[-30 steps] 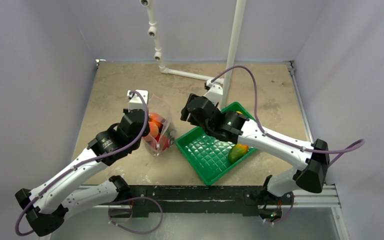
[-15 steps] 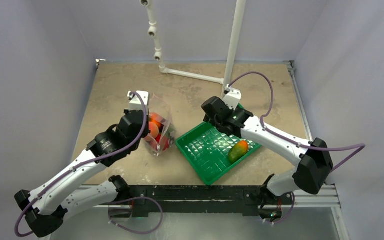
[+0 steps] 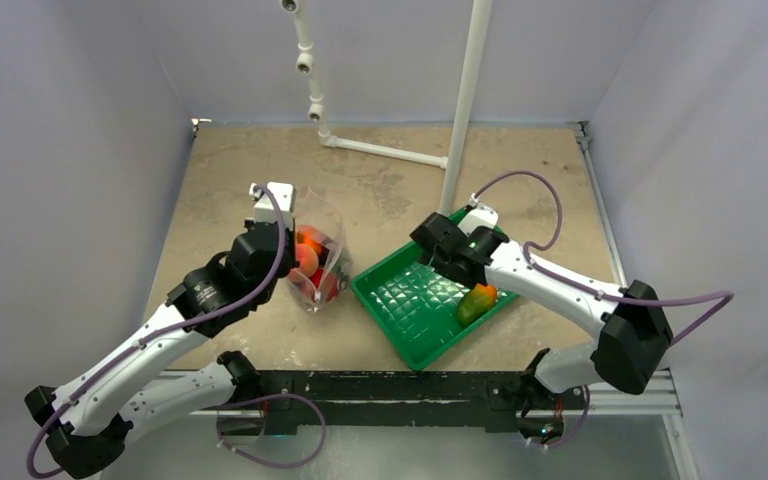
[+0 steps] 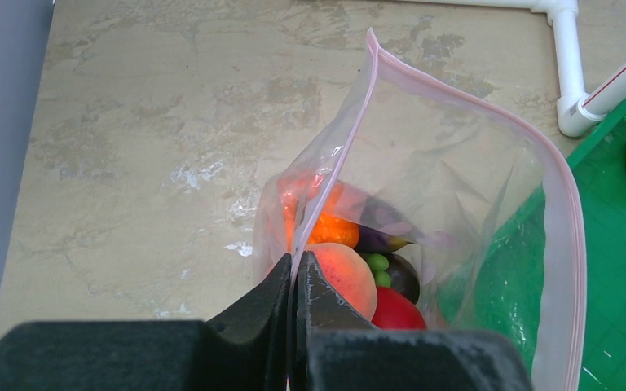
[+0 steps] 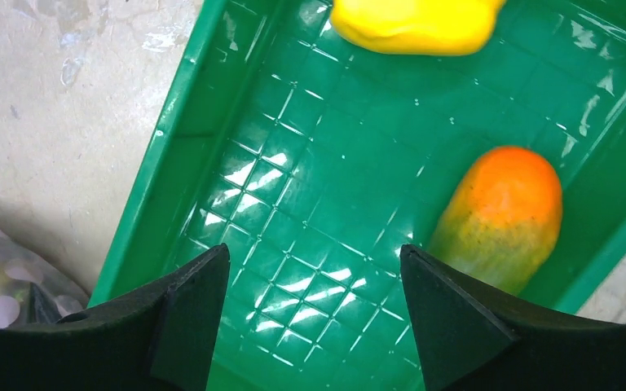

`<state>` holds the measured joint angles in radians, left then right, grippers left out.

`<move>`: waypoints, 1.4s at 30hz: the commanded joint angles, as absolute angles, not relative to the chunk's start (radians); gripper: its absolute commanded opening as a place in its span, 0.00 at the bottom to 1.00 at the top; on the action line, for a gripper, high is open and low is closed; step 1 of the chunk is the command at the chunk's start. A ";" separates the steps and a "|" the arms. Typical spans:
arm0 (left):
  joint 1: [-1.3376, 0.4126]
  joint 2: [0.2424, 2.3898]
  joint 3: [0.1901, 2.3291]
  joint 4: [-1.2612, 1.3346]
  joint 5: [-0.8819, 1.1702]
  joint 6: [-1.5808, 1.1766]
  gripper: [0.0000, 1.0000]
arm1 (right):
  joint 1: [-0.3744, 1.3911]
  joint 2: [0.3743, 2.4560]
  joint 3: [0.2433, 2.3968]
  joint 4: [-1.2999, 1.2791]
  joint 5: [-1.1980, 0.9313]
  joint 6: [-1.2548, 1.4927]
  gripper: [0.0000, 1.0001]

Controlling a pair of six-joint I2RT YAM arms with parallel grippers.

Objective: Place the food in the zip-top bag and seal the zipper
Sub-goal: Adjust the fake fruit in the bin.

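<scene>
The clear zip-top bag point(image 3: 322, 262) stands open on the table, its pink zipper point(image 4: 463, 90) arching round the mouth. Inside lie a peach point(image 4: 344, 275), an orange fruit point(image 4: 328, 230), a red tomato point(image 4: 394, 310) and a dark purple eggplant point(image 4: 404, 275). My left gripper point(image 4: 295, 273) is shut on the bag's near mouth edge. My right gripper point(image 5: 315, 269) is open and empty above the green tray point(image 3: 412, 310). In the tray lie the green-orange mango point(image 5: 505, 213), just right of the right finger, and the yellow pepper point(image 5: 412, 24) at the far end.
A white pipe frame point(image 3: 465, 110) rises behind the tray, with its foot point(image 4: 575, 77) on the table close to the tray's far end. Grey walls enclose the table on three sides.
My right gripper has swung from beside the bag's mouth rightward and back over the green tray. The left gripper still holds the bag edge and has shifted only slightly.
</scene>
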<state>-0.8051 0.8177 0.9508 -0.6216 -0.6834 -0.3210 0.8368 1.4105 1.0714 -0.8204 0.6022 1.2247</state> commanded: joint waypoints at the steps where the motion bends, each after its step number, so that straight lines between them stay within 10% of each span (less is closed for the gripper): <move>1: -0.798 0.803 0.944 -0.585 -0.665 -0.308 0.00 | 0.836 1.339 1.050 -0.917 0.615 1.360 0.80; 42: -0.799 0.779 0.940 -0.578 -0.620 -0.306 0.00 | 0.830 1.378 0.980 -0.919 0.569 1.347 0.78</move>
